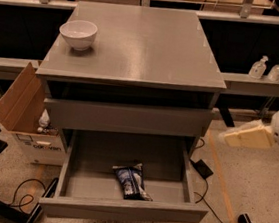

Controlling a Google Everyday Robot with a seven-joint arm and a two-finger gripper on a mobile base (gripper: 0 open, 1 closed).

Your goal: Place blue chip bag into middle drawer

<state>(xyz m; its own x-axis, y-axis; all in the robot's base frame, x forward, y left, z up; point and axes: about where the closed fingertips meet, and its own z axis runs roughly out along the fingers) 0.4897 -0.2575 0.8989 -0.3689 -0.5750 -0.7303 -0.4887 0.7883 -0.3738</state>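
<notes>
The blue chip bag (pixel 131 180) lies flat on the floor of the open middle drawer (pixel 118 209), near its front centre. The drawer is pulled far out of the grey cabinet (pixel 137 43). My gripper (pixel 267 118) is at the right edge of the view, outside the cabinet and level with the closed drawer above. It is well to the right of the bag and above it. Its cream fingers (pixel 247 136) stand apart with nothing between them.
A white bowl (pixel 78 33) stands on the cabinet top at the back left. The other grey drawer (pixel 128 117) is shut. An open cardboard box (pixel 22 105) stands left of the cabinet. Two pump bottles (pixel 267 69) stand on a ledge at the right. Cables (pixel 210 197) lie on the floor.
</notes>
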